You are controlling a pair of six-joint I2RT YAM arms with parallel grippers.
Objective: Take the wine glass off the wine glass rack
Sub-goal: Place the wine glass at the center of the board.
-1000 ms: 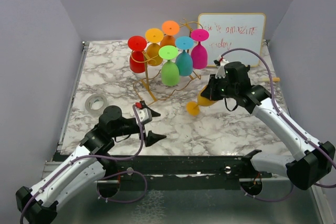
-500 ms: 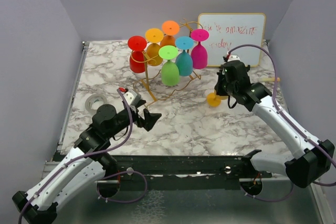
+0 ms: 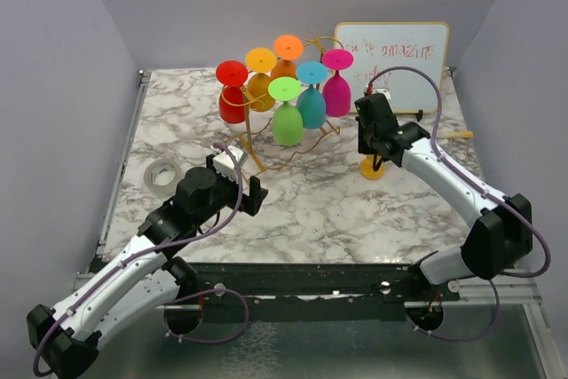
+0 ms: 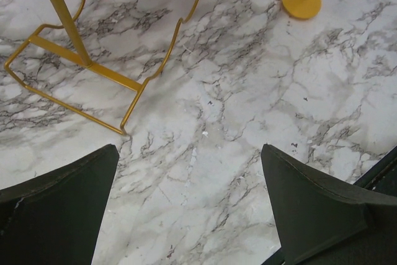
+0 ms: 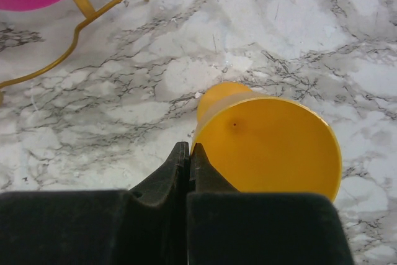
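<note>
Beside the wine glass rack [image 4: 105, 72], our right pincer [image 5: 188, 150] pinches the rim of the yellow wine glass [image 5: 267, 147], its foot on the marble surface [image 3: 311, 210]. Our left pincer [image 4: 189, 150] gapes wide.

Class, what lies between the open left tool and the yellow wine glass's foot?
Only bare marble table separates the left tool from the yellow wine glass, shown in the left wrist view.

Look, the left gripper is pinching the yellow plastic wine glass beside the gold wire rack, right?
No, the right gripper pinches the yellow plastic wine glass beside the gold wire rack. The right wrist view shows it; the left gripper is open and empty.
</note>
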